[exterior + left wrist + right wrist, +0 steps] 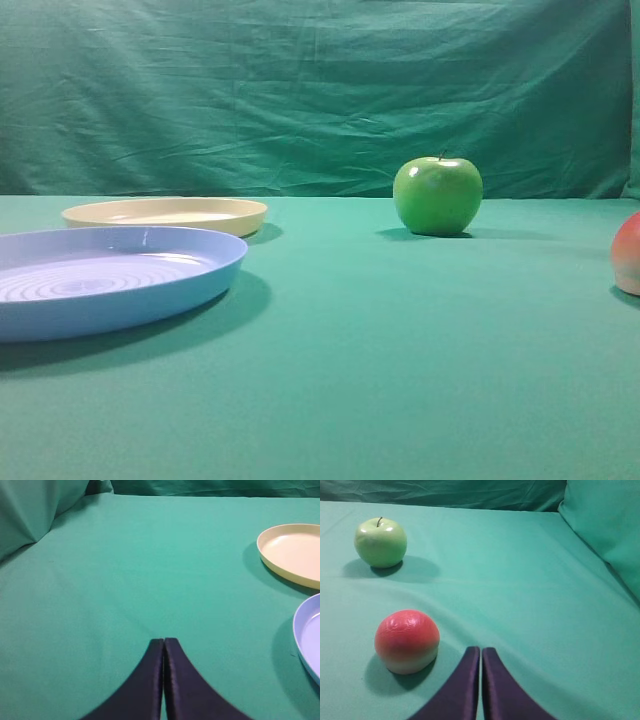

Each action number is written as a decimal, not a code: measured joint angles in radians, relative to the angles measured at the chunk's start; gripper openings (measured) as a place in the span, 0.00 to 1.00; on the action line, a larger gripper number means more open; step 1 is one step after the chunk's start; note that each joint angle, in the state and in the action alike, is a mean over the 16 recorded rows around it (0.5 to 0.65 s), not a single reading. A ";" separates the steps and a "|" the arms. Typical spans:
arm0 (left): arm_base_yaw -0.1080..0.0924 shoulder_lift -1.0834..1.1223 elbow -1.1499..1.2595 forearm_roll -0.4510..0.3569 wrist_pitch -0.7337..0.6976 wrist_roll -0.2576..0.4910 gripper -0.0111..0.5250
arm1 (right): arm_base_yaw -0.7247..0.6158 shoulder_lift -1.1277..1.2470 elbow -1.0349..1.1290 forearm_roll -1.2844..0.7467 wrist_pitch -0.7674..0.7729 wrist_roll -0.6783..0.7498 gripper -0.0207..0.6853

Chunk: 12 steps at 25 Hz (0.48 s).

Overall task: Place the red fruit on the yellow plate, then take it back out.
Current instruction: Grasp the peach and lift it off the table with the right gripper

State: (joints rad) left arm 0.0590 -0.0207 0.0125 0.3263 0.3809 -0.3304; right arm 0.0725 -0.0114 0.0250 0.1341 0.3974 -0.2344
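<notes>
The red fruit (406,641) rests on the green cloth, red on top and pale below; in the exterior high view only its left part (628,254) shows at the right edge. My right gripper (481,651) is shut and empty, its tips just right of the fruit and apart from it. The yellow plate (165,213) lies empty at the back left, and its rim (280,569) shows at the right of the left wrist view. My left gripper (163,641) is shut with nothing in it, over bare cloth to the left of the plates.
A glossy green apple (437,195) stands behind the middle, also in the right wrist view as the apple (380,542) beyond the fruit. A larger light blue ridged plate (110,276) sits in front of the yellow one. A green curtain (320,90) closes the back.
</notes>
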 joint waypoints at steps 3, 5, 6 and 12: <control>0.000 0.000 0.000 0.000 0.000 0.000 0.02 | 0.000 0.000 0.000 0.000 0.000 0.000 0.03; 0.000 0.000 0.000 0.000 0.000 0.000 0.02 | 0.000 0.000 0.000 0.000 0.000 0.000 0.03; 0.000 0.000 0.000 0.000 0.000 0.000 0.02 | 0.000 0.000 0.000 0.000 0.000 0.000 0.03; 0.000 0.000 0.000 0.000 0.000 0.001 0.02 | 0.000 0.000 0.000 0.000 0.000 0.000 0.03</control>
State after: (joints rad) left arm 0.0590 -0.0207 0.0125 0.3263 0.3809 -0.3299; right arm 0.0725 -0.0114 0.0250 0.1341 0.3974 -0.2344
